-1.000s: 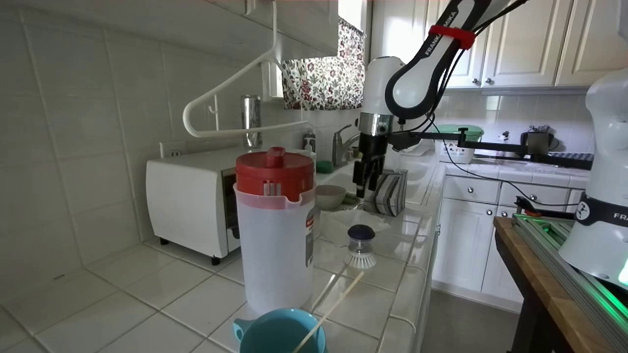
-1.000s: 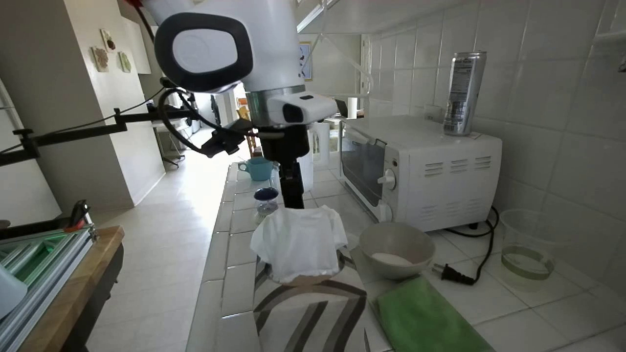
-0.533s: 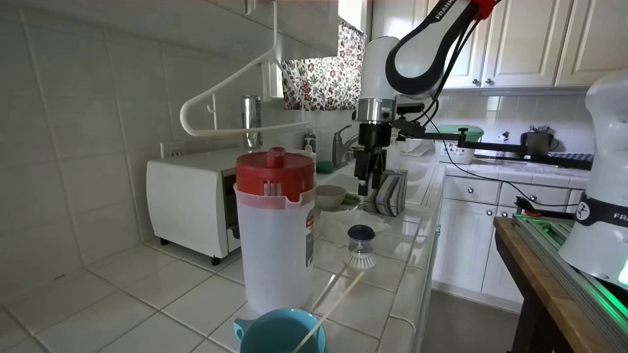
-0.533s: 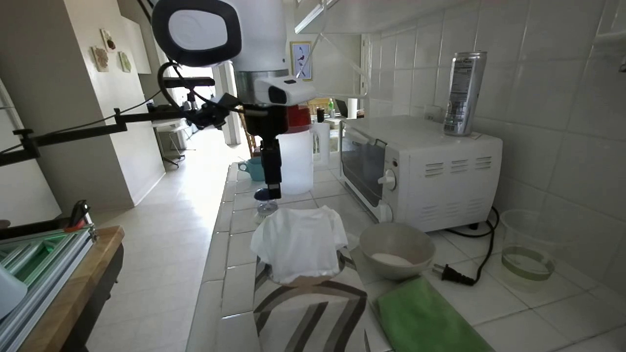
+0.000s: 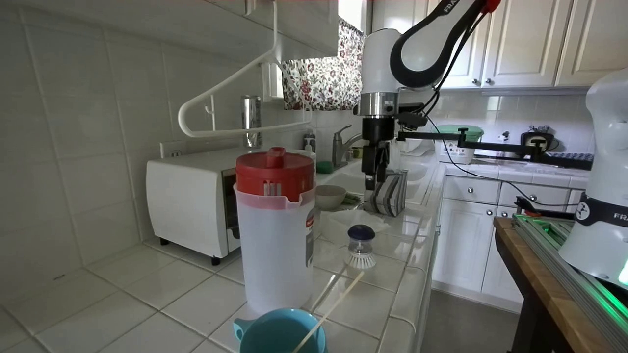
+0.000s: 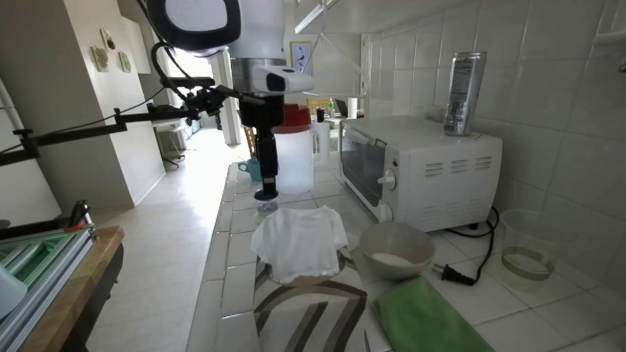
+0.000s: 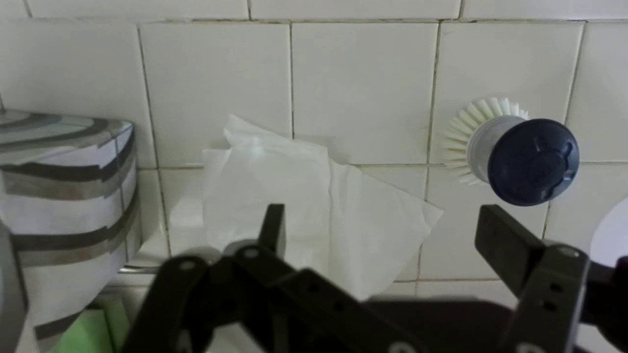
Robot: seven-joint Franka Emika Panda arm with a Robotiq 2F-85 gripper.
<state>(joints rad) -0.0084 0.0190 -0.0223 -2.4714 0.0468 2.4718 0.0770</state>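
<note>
The gripper (image 7: 380,228) hangs above the tiled counter (image 7: 365,88), jaws spread wide and grasping nothing. The creased white sheet (image 7: 270,196) — paper towel or thin cloth, I cannot tell which — lies on the counter below it, between the striped container (image 7: 68,196) and the palm dish brush (image 7: 535,162). The step in hand looks like a hover over the sheet, without contact. Taking hold from here would, I judge, call for a straight descent close to the counter — then a pinch on a fold or an edge.
</note>
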